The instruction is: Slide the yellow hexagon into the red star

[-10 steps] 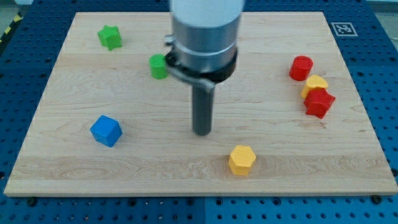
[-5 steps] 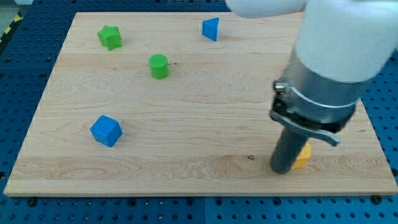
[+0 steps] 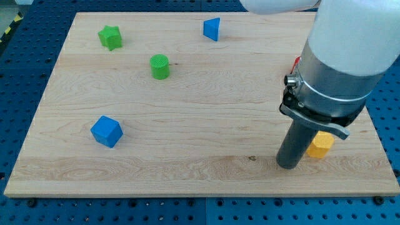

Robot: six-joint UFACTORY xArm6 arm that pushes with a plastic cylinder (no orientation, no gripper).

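Camera view: my arm's bulk hides the board's 3 o'clock side; only a red sliver peeks out there. My tip, a bare rod without jaws, is close to the yellow hexagon, which lies at its 2 o'clock.

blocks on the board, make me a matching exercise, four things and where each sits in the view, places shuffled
Things:
1. green star
2. blue cube
3. yellow hexagon
4. blue triangle

Places:
A. touching or nearly touching my tip, at its right
B. top edge, near the middle
C. top left corner
D. lower left

Pairs: 1-C, 2-D, 3-A, 4-B
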